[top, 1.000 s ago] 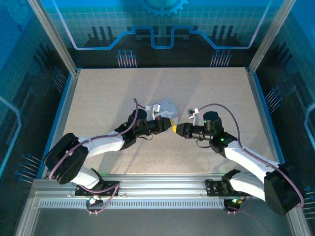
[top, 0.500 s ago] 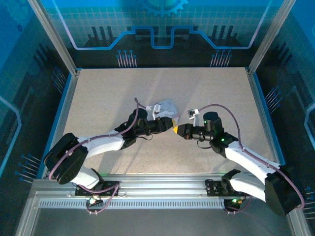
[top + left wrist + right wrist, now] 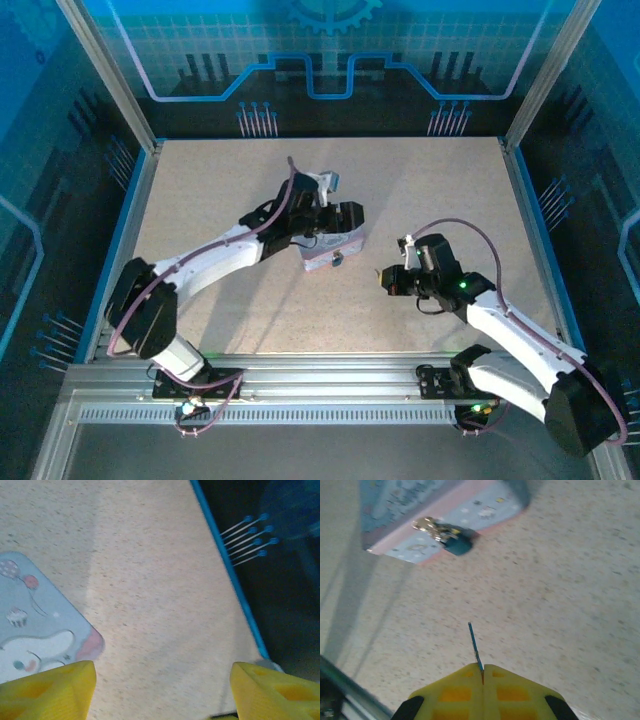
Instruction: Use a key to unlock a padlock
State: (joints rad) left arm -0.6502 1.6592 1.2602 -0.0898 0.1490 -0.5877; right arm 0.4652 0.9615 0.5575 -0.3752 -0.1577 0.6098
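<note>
The dark bluish padlock [image 3: 456,543] hangs from the metal clasp on the side of the pale tin [image 3: 470,507]. It is also a small dark speck at the tin's near edge [image 3: 337,261]. My right gripper [image 3: 482,672] is shut on the thin key [image 3: 474,642], whose blade sticks out towards the padlock from well short of it. That right gripper [image 3: 384,278] sits to the right of the tin [image 3: 320,250]. My left gripper [image 3: 350,220] hovers over the tin, open and holding nothing, its yellow fingers [image 3: 50,690] far apart above bare table beside the cartoon lid [image 3: 30,625].
The blue table rim [image 3: 225,565] runs along the right side of the left wrist view, with dark space beyond it. Bare speckled tabletop [image 3: 220,190] surrounds the tin, enclosed by the frame posts and side walls.
The grippers, tip to tip a second ago, have parted. The left one swung away over the tin and stands open; the right one drew back to the right and nearer, with the key.
</note>
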